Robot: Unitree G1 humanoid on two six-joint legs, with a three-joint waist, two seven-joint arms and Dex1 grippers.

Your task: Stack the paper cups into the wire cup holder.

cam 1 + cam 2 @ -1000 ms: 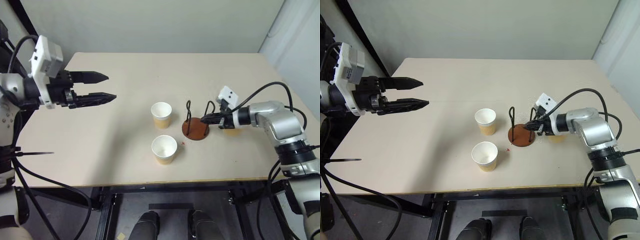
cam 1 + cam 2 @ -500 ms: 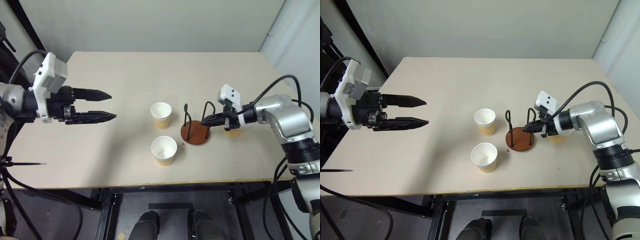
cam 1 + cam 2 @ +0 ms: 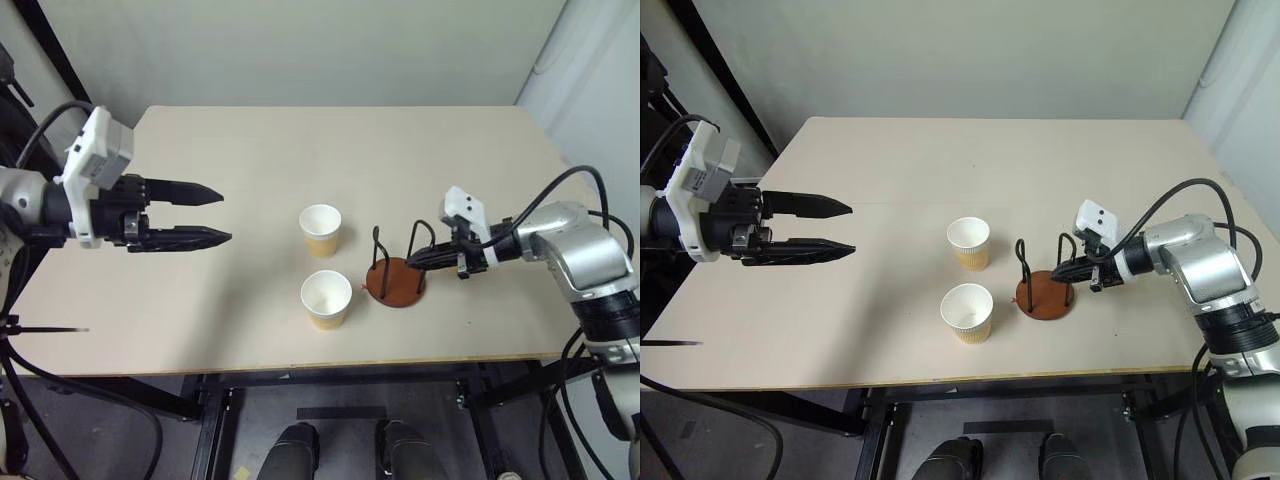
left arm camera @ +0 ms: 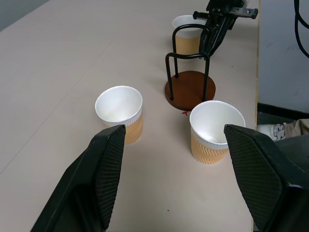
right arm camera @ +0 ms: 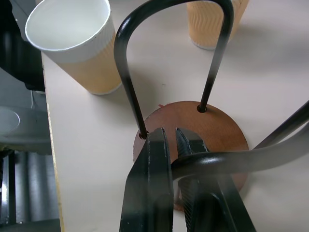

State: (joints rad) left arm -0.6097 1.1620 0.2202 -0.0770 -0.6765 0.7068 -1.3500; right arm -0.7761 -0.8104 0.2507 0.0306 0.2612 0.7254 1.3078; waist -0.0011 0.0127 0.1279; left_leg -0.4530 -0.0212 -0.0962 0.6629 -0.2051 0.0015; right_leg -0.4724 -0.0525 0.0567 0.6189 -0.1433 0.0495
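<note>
The wire cup holder point(image 3: 398, 285), a reddish-brown disc with two black wire loops, stands upright right of two paper cups. My right gripper point(image 3: 415, 261) is shut on its right-hand loop point(image 5: 217, 162), fingertips just above the disc. One upright paper cup point(image 3: 320, 230) stands farther back and another point(image 3: 326, 298) stands nearer the front edge, close beside the holder. A third paper cup point(image 4: 186, 38) stands right of the holder, by my right gripper. My left gripper point(image 3: 218, 214) hovers open above the table's left part, well away from the cups, with nothing between its fingers.
The light wooden table point(image 3: 200, 320) has its front edge a short way in front of the near cup and the holder. A pale wall point(image 3: 300, 50) stands behind the table, and a black frame post point(image 3: 60, 55) rises at the back left.
My right gripper has pulled the holder toward the table's front edge, away from the third cup. The left gripper sank a little. The two cups left of the holder stayed put.
</note>
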